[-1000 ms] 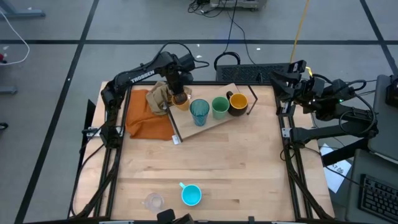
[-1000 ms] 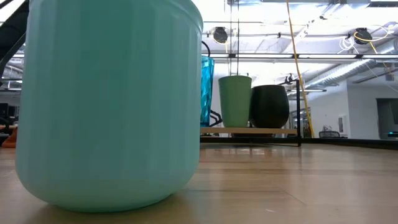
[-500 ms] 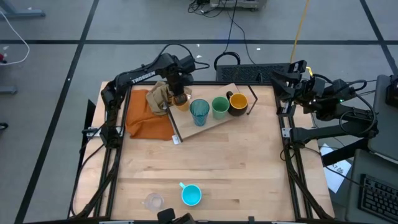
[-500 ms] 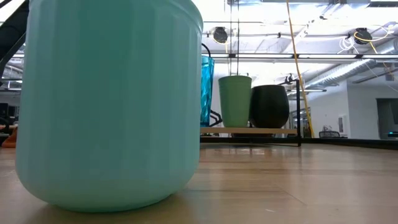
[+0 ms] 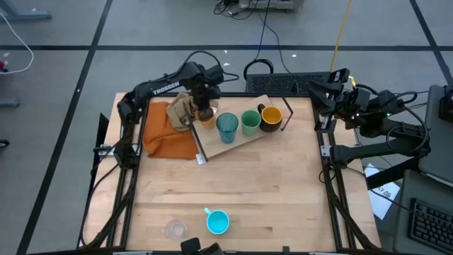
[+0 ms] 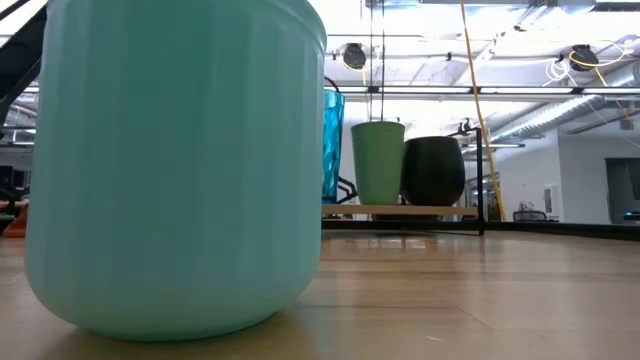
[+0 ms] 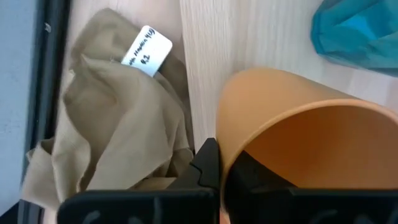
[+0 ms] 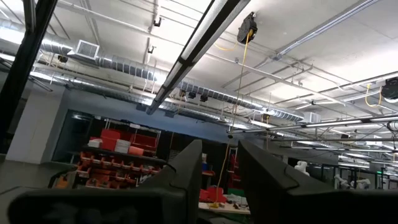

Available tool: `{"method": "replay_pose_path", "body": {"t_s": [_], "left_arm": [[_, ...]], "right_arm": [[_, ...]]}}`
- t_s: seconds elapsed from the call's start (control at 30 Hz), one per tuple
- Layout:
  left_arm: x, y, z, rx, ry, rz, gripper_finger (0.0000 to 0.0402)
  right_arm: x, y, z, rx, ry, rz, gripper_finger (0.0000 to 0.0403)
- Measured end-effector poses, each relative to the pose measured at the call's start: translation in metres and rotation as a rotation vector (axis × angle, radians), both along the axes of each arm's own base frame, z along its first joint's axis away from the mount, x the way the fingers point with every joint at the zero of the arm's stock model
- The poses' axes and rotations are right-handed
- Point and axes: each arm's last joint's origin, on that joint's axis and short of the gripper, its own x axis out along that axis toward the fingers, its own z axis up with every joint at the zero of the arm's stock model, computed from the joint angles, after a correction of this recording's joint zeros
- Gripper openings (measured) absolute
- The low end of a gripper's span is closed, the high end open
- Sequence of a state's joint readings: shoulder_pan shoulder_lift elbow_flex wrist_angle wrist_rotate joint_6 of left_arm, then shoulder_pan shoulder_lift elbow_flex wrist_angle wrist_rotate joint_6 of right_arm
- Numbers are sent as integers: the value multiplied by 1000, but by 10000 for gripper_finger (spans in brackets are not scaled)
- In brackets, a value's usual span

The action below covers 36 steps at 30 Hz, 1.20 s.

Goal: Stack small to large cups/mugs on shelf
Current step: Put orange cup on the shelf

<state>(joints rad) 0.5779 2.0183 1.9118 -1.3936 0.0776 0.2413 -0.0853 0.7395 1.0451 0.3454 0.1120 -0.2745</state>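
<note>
Gripping the rim of a smooth, matte orange plastic cup point(image 7: 298, 137) at the left end of the light wooden rectangular shelf board point(image 5: 244, 136) — left gripper point(image 5: 204, 108) closed on the cup wall, one dark finger point(image 7: 205, 165) lying outside the rim and the other inside, cup base resting on the pale, fine-grained wood. Lying just beside the cup, off the shelf's left edge, a crumpled beige cloth point(image 7: 118, 124) with soft folds and a small white printed tag, itself resting on a wrinkled orange cloth point(image 5: 168, 134) spread over the table's far-left area. Standing in a row along the shelf to the right of the orange cup: a tall teal translucent faceted tumbler point(image 5: 226, 126), then a pale green ribbed cup point(image 5: 250, 122), then a glossy black round mug with a yellow-orange inside point(image 5: 270, 117), the last two touching or nearly so. Sitting well apart at the near edge of the butcher-block wooden table point(image 5: 283, 191) — a light-blue handled mug point(image 5: 217, 222), smooth and faintly ribbed, filling much of the low view, and just left of it a small clear glass point(image 5: 174, 229). Waiting folded off the table's far-right corner, right gripper point(image 5: 333, 83), pointing up toward the ceiling, fingers point(image 8: 189, 171) standing slightly apart and holding nothing.
</note>
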Motion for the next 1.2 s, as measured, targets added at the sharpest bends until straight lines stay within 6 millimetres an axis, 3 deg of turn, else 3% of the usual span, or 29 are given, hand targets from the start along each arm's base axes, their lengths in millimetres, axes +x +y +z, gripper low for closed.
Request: {"method": "replay_pose_path", "body": {"t_s": [0.87,1.2], "left_arm": [[7,-3,-7,7,17,-28,9],[7,-2,-8,17,23,-25,44]], "right_arm": [[0,0,0,-1,-1,0,96],[0,0,0,0,-1,0,96]]}}
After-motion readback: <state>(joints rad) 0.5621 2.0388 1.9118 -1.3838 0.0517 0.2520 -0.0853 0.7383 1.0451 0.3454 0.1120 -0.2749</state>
